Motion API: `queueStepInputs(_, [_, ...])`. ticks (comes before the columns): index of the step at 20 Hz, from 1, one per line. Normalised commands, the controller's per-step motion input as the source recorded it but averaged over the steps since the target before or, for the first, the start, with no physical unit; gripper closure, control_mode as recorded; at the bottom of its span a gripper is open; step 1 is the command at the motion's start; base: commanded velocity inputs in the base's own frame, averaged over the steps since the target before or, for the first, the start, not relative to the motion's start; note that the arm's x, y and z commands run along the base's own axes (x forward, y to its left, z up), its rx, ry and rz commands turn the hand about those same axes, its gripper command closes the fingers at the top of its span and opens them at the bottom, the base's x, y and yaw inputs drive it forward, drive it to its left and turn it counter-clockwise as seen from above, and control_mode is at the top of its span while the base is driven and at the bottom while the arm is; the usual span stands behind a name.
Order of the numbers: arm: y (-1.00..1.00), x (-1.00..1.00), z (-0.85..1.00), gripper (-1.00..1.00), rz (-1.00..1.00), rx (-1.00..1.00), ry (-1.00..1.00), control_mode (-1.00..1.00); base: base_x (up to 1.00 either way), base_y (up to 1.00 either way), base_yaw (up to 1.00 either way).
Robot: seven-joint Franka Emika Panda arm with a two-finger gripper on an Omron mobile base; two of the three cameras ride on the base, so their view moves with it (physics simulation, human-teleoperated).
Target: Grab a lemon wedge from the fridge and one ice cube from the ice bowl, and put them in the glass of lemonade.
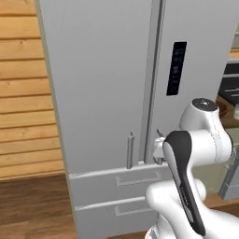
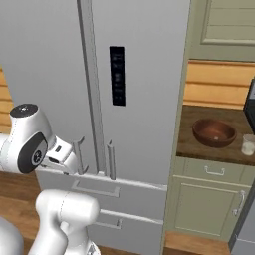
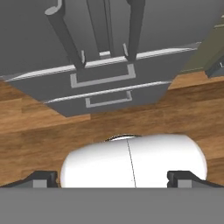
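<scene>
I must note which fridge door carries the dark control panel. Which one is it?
The right upper door of the fridge carries the dark vertical panel; the left upper door is plain grey.

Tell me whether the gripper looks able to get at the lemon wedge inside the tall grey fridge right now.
Probably not: both doors of the tall grey fridge look closed, and the open gripper sits low by the vertical bar handles, gripping nothing.

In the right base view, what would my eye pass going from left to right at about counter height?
White robot arm → tall grey fridge with its two vertical bar handles → round dark reddish-brown wooden bowl on the wooden counter → small clear glass of pale lemonade.
</scene>
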Motion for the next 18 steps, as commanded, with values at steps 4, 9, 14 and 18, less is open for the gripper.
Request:
queueStepInputs(4, [0.0,0.0,0.0,-1.0,0.0,0.0,0.0,1.0,-0.98,-0.01,0.0])
queueStepInputs(9, [0.0,0.0,0.0,-1.0,0.0,0.0,0.0,1.0,-0.85,0.0,0.0])
queueStepInputs(14, [0.0,0.0,0.0,-1.0,0.0,0.0,0.0,1.0,-0.26,0.0,0.0])
queueStepInputs(18, [0.0,0.0,0.0,-1.0,0.0,0.0,0.0,1.0,-0.01,0.0,0.01])
